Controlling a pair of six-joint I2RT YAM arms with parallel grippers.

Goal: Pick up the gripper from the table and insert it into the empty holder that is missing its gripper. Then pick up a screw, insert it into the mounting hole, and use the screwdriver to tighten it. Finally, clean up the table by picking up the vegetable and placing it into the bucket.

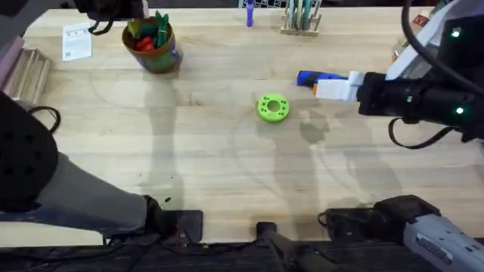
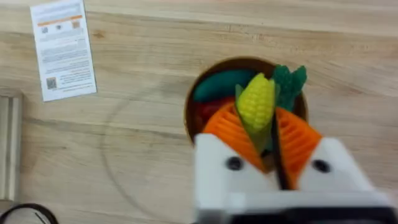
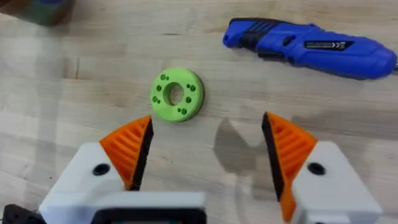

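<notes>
Left claw (image 2: 268, 146) shut over bucket (image 2: 205, 81); right claw (image 3: 208, 155) open.

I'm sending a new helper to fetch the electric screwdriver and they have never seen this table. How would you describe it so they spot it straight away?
Start at the light wooden table and find the round green disc near its middle. Just beyond it, toward the right, the screwdriver lies flat on the wood. It is the only bright blue, pen-shaped tool there, with a dark band, unlike the flat green ring with holes beside it.

Overhead looks down; wrists hover close (sharing table (image 1: 227, 151)).
</notes>
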